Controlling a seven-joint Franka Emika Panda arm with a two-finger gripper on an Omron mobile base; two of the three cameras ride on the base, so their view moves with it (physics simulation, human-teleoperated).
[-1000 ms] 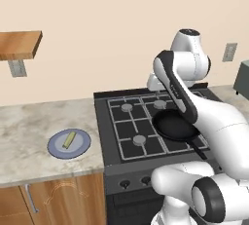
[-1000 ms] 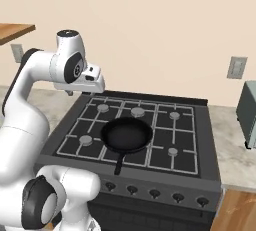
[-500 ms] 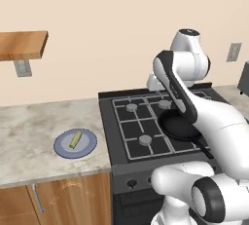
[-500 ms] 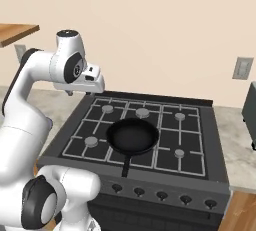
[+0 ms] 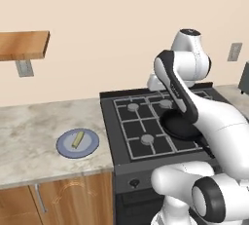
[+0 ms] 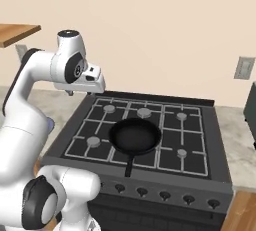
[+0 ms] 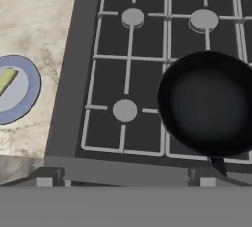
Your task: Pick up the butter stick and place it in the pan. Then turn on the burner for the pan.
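Butter stick (image 5: 77, 139) lies on the blue plate (image 5: 65, 149) on the counter (image 5: 29, 136), well left of the stove-high claw (image 6: 95, 86), long axis slanting toward the wall; claw's opening I cannot tell.

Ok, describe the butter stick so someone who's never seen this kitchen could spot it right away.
Find the black stove; left of it runs a marble counter. On it sits a round blue plate, and the butter stick lies on that plate: small, pale yellow-green, rectangular.
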